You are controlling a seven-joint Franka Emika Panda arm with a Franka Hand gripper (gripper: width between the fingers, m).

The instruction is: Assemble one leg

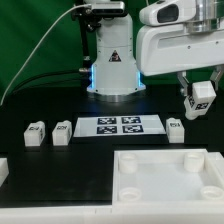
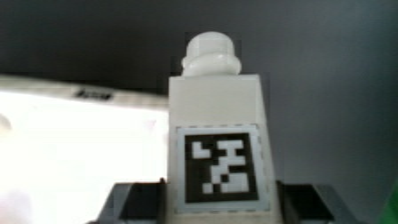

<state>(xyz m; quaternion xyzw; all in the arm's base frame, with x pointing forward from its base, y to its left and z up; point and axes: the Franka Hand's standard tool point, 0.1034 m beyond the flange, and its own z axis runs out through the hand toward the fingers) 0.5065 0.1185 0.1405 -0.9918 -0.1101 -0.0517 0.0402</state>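
Note:
My gripper (image 1: 201,101) is shut on a leg (image 1: 203,96), a small white post with a black-and-white tag, held in the air at the exterior view's right, above the table. In the wrist view the same leg (image 2: 217,125) fills the middle, its rounded peg end pointing away and its tag facing the camera, with a dark finger (image 2: 128,203) on each side of it. The large white tray-like part (image 1: 165,174) with round corner holes lies at the front, below and to the left of the held leg.
Three more legs lie on the black table: two at the exterior view's left (image 1: 37,132) (image 1: 62,131) and one (image 1: 176,129) right of the marker board (image 1: 120,125). The robot base (image 1: 113,60) stands behind. A white piece (image 1: 3,171) sits at the left edge.

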